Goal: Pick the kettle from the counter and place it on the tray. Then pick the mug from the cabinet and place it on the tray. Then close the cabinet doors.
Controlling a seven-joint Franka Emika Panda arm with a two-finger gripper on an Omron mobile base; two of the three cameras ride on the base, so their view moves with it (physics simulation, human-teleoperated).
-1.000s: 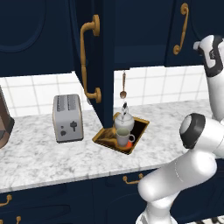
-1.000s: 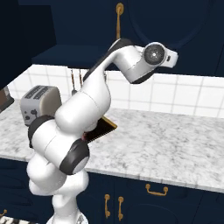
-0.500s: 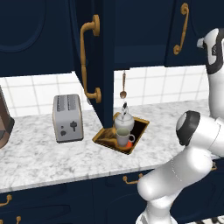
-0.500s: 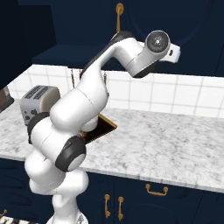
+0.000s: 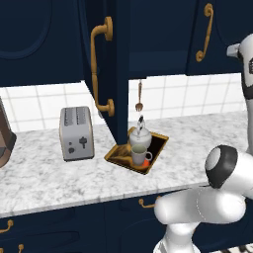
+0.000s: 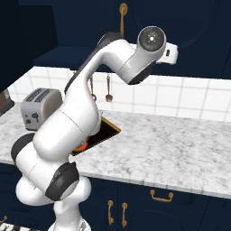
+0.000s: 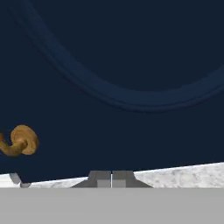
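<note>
**Navy door fills the jaws' outlook as the arm lifts**

Navy panelling of a cabinet door (image 7: 131, 65) lies straight ahead of the jaws (image 7: 111, 178), which are pressed together and empty. Over the last second the arm's upper links have swung higher and rightward. Far below the jaws, the kettle (image 5: 140, 137) and mug (image 5: 140, 156) already sit in the tray (image 5: 157, 143) on the table (image 5: 49, 173). Judging by this, only door closing remains; one open door (image 5: 101, 69) stands edge-on above the tray.

marbled stone counter (image 5: 44, 168), brass handles (image 5: 101, 71)
</note>
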